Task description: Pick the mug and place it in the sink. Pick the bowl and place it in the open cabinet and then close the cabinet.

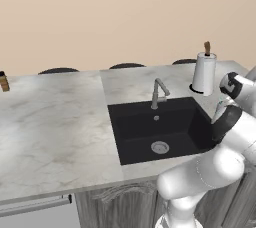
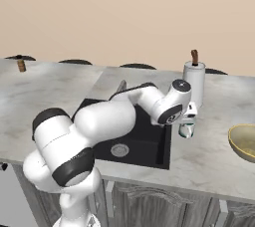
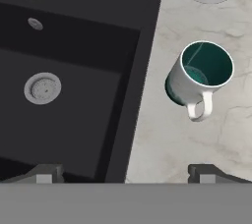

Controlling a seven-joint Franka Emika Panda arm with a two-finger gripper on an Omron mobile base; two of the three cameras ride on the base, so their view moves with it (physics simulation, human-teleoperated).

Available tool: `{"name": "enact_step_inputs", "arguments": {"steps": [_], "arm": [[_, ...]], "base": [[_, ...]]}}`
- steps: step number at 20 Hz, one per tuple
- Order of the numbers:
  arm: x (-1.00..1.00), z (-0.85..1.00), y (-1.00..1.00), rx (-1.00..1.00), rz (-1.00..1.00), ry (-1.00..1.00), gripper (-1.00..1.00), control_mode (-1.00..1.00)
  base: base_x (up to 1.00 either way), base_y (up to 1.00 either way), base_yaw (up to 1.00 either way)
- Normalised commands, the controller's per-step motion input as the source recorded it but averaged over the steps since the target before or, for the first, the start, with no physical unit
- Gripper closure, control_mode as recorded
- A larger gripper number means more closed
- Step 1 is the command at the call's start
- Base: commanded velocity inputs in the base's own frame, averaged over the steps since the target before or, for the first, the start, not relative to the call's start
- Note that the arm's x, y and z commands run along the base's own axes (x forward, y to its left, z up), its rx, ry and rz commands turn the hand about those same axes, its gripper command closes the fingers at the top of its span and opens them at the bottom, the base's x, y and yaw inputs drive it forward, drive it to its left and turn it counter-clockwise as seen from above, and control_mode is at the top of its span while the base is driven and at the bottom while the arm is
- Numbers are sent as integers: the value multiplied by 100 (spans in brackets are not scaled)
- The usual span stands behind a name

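**One mug beside the basin, jaws spread above it**

From the left base view, the sink (image 1: 159,131) is seen recessed in the marble counter (image 1: 55,122), its faucet (image 1: 159,93) rising at the back rim. A paper towel roll (image 1: 204,73) stands at the far right, and the arm is bent low over the sink's right edge, apparently to bring the hand over what stands there.

From the right base view, the mug (image 2: 186,130) is partly covered by the hand just above it, on the counter right of the sink. The bowl (image 2: 244,142) is left well apart at the right edge, presumably for the later step.

In the hand view, the mug stands upright just beside the sink's rim, handle turned toward the camera. The gripper (image 3: 125,173) is spread wide and empty, nothing between its tips; it appears offset toward the basin, so a shift toward the mug is judged necessary before closing.
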Motion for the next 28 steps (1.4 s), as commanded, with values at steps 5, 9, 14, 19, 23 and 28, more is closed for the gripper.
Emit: {"name": "enact_step_inputs", "arguments": {"steps": [5, 9, 14, 19, 23, 28], "arm": [[26, -29, -32, 0, -4, 0, -100, -100], [28, -28, -27, 0, -3, 0, -100, -100], [13, -18, -35, 0, -3, 1, -100, -100], [5, -3, -26, 2, -1, 5, -100, -100], [12, -5, -16, 16, 2, 3, -100, -100], [21, -15, -4, 9, 7, 0, -100, -100]], "base": [[0, 0, 0], [0, 0, 0], [0, 0, 0], [0, 0, 0], [0, 0, 0], [0, 0, 0]]}}
